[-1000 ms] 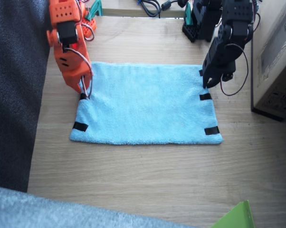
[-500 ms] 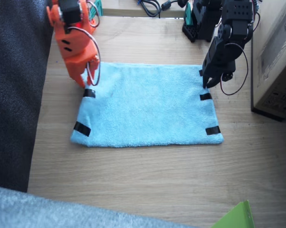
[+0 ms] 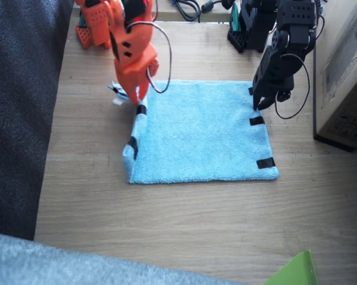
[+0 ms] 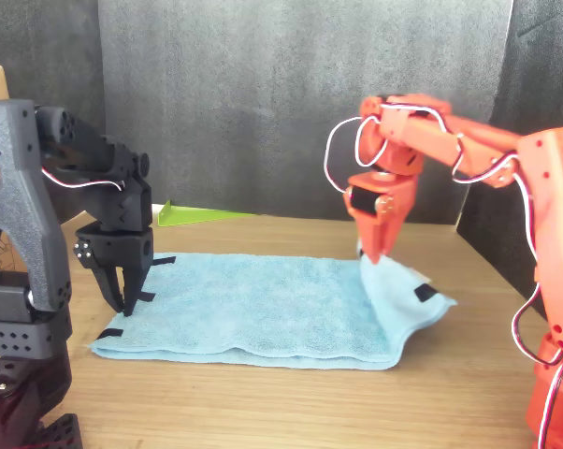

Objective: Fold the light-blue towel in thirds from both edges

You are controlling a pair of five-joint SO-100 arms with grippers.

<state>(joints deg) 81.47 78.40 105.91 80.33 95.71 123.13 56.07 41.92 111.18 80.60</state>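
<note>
The light-blue towel [image 3: 202, 130] lies on the wooden table, also seen in the front view [image 4: 253, 304]. My right gripper [image 3: 137, 100], orange, is shut on the towel's one short edge [image 3: 135, 127] and holds it raised off the table, the cloth hanging below it in a fold [image 4: 394, 299]. Black tape strips show on that lifted edge. My left gripper [image 3: 258, 105], black, points down at the opposite edge [image 3: 257, 120], which lies flat with its tape strips. In the front view its jaws [image 4: 124, 295] stand parted just over the cloth.
A cardboard box [image 3: 344, 71] stands close beside the left arm. Dark carpet [image 3: 18, 119] borders the table on the right arm's side. Greyish-blue fabric [image 3: 48, 261] and a green sheet [image 3: 294, 270] lie at the near edge. Cables [image 3: 187, 7] are at the far edge.
My right gripper has lifted the towel's edge and carried it inward towards the left arm, so that side now stands up in a fold. The left arm has not moved.
</note>
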